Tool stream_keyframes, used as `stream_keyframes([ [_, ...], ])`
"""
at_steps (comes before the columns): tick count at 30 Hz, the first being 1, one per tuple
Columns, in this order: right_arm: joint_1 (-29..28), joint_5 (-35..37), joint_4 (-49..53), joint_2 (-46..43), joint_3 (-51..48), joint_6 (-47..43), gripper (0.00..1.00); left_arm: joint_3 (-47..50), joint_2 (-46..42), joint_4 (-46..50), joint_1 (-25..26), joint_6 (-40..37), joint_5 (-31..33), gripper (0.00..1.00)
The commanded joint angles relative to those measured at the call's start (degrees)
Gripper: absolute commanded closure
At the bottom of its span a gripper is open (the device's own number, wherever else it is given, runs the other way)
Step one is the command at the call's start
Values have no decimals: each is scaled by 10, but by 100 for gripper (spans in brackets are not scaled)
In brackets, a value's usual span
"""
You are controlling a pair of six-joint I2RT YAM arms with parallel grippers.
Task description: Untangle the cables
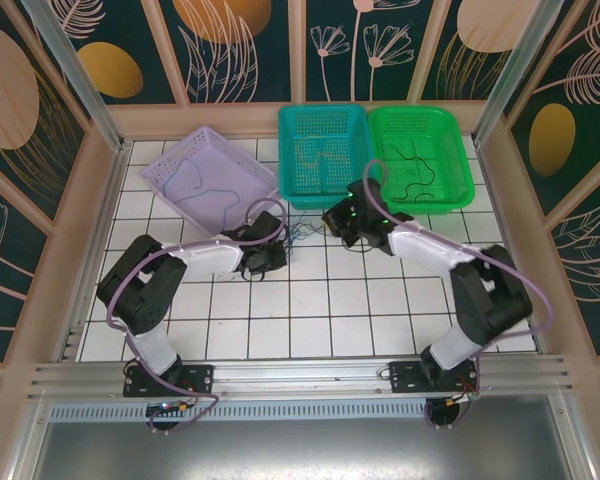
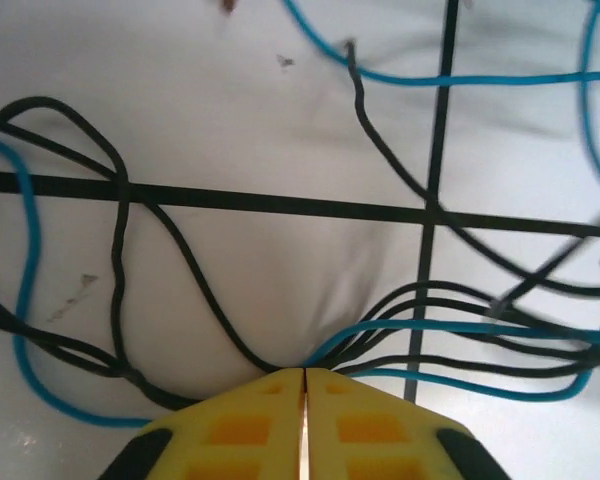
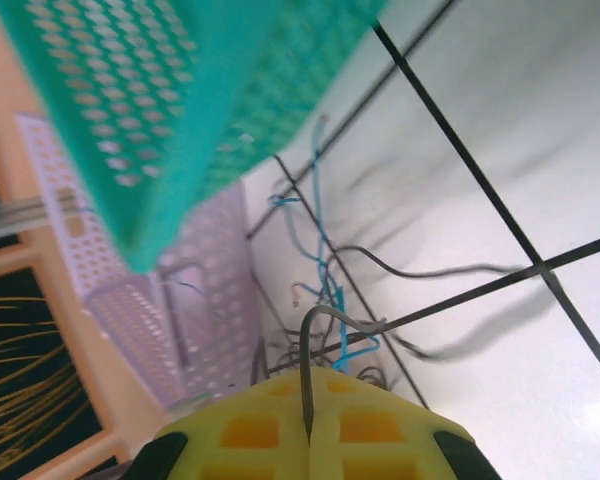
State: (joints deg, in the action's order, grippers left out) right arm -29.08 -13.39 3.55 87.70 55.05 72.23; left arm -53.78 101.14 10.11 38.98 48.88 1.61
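Observation:
A tangle of thin black and blue cables [image 1: 300,237] lies on the white tiles between my two grippers. My left gripper [image 1: 280,250] sits at its left side. In the left wrist view the yellow jaws of the left gripper [image 2: 305,372] are pressed together, and black cables [image 2: 120,230] and blue cables [image 2: 25,300] bunch into their tip. My right gripper [image 1: 332,222] is at the tangle's right side. In the right wrist view the right gripper [image 3: 308,375] is shut on a grey cable [image 3: 325,315] that rises from between its jaws and bends toward a blue cable [image 3: 325,265].
Three baskets stand at the back: a lilac basket [image 1: 210,175] holding a dark blue wire, a teal basket [image 1: 325,155] holding a pale wire, and a green basket [image 1: 420,155] holding a black wire. The teal basket [image 3: 160,110] looms close above the right gripper. Wooden walls ring the table.

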Motion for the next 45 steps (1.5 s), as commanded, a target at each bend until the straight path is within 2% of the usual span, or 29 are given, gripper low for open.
stream_keyframes([
  [1,41,17,80,-75,6,-38,100,20,2,46,2,8,40,100],
  [12,192,10,184,-222,14,-135,100,28,-15,69,2,19,53,100],
  [21,247,28,225,-262,82,-171,100,32,-19,78,2,28,60,100],
  [27,272,38,235,-268,134,-201,100,33,-21,83,1,34,64,100],
  [31,271,-7,229,-256,142,-199,100,14,-53,80,2,37,51,100],
  [33,262,-29,226,-256,128,-191,100,-14,-76,90,2,38,48,94],
  [35,248,-31,222,-263,116,-189,100,-49,-92,98,2,39,49,93],
  [40,235,-9,247,-283,102,-207,100,-107,-95,139,2,42,47,100],
  [41,235,-7,250,-285,95,-211,100,-111,-97,141,2,44,43,99],
  [45,235,-10,249,-291,71,-213,100,-118,-101,149,2,46,24,83],
])
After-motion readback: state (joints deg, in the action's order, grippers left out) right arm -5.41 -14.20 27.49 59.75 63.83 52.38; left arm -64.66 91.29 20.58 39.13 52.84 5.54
